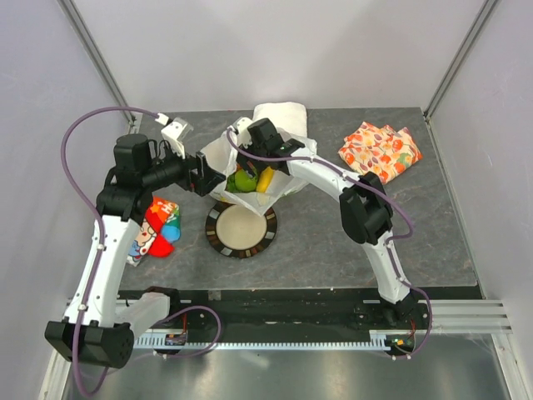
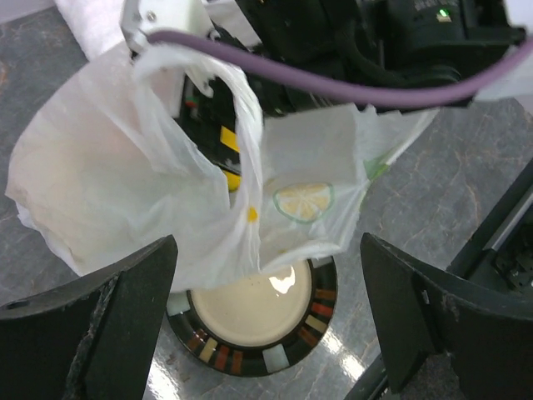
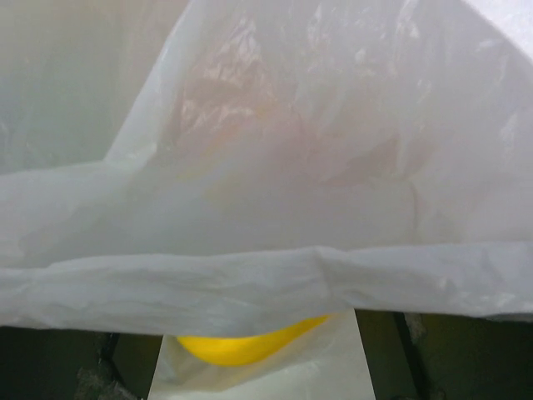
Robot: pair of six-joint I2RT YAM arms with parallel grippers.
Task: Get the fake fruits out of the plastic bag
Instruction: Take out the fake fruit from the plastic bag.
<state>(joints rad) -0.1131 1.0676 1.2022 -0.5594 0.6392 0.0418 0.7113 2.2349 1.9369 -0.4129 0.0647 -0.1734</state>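
Fruits (image 1: 244, 181) crowd plastic bag (image 2: 108, 192) at 12 o'clock on bench (image 1: 433, 237); left claw (image 2: 266, 243) gapes, right claw (image 1: 254, 154) inside, whether closing unreadable; best pinch banana (image 3: 241, 347) squarely, lift slowly

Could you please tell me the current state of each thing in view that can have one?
plastic bag: crumpled, mouth open, fruits inside.
fake fruits: in the bag, none taken out yet.
plate: flat on the table, empty.
left claw: open, at the bag's edge, gripping nothing.
right claw: reaching into the bag; open; whether starting to close cannot be told.
orange fabric: folded, lying apart from the bag.
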